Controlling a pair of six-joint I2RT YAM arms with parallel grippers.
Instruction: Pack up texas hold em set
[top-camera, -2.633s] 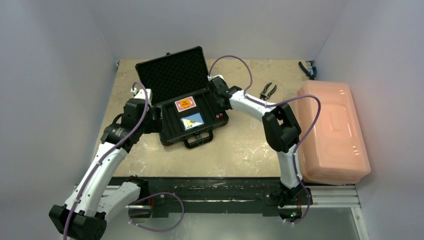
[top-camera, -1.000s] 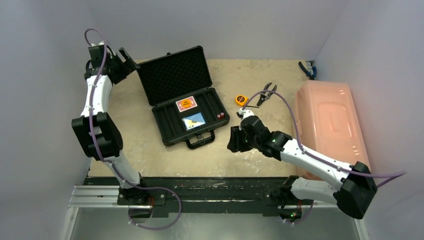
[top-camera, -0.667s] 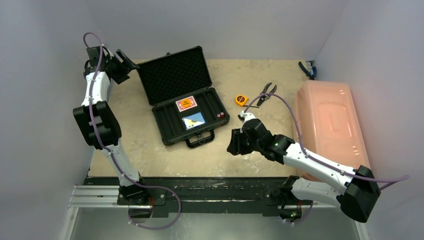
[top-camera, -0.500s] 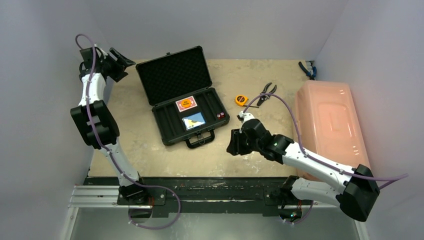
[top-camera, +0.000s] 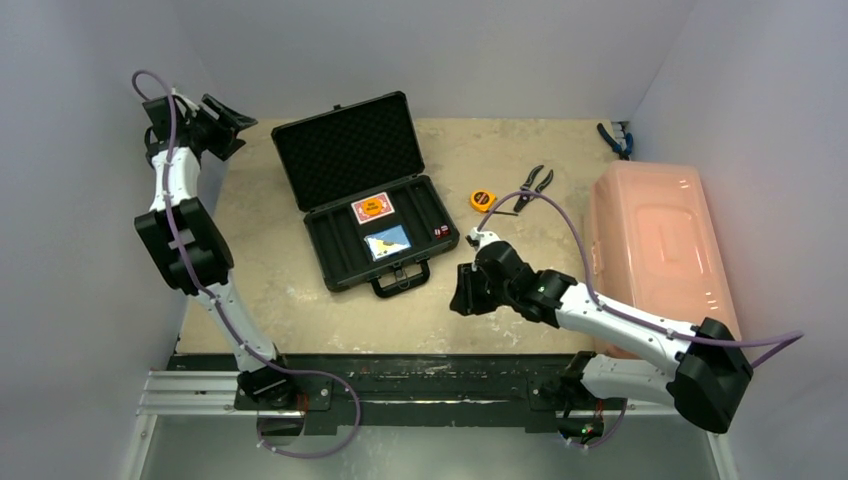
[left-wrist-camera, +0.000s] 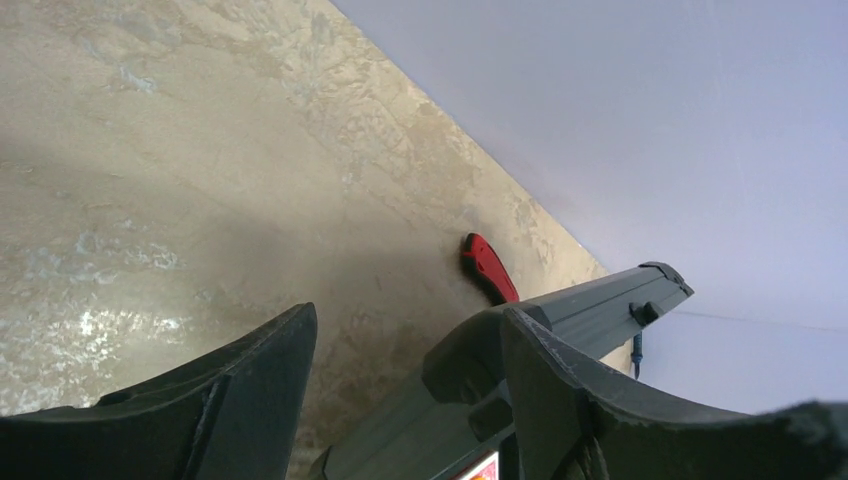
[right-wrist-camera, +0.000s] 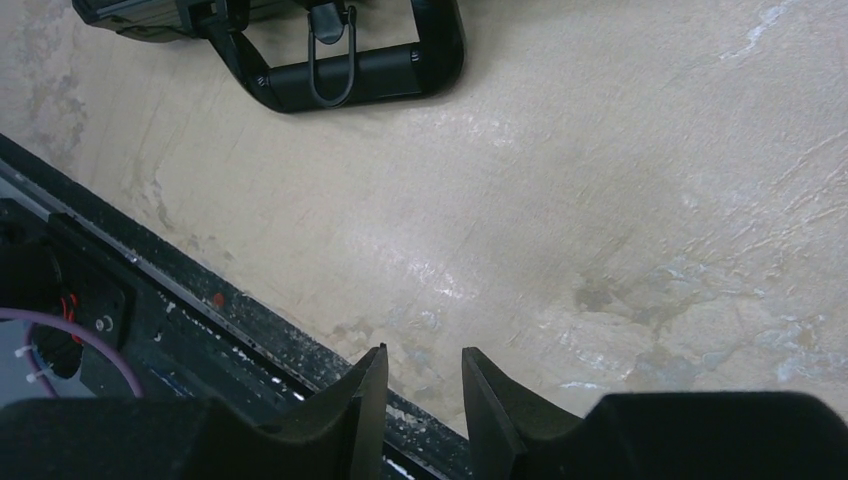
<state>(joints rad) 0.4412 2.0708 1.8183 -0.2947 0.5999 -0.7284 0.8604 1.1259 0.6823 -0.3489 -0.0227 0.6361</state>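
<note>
As the briefcase (top-camera: 365, 200) lies open, unlatched, the left hand (left-wrist-camera: 408, 315) and right hand (right-wrist-camera: 423, 352) are held clear, parted, empty.

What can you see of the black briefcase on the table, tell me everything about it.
The black hard briefcase lies open on the tan table, lid propped up toward the back wall and lined with egg-crate foam. Its base has slotted rows holding a red card deck, a blue card deck and tiny red dice. The handle faces the near edge, with a metal latch loop over it.
</note>
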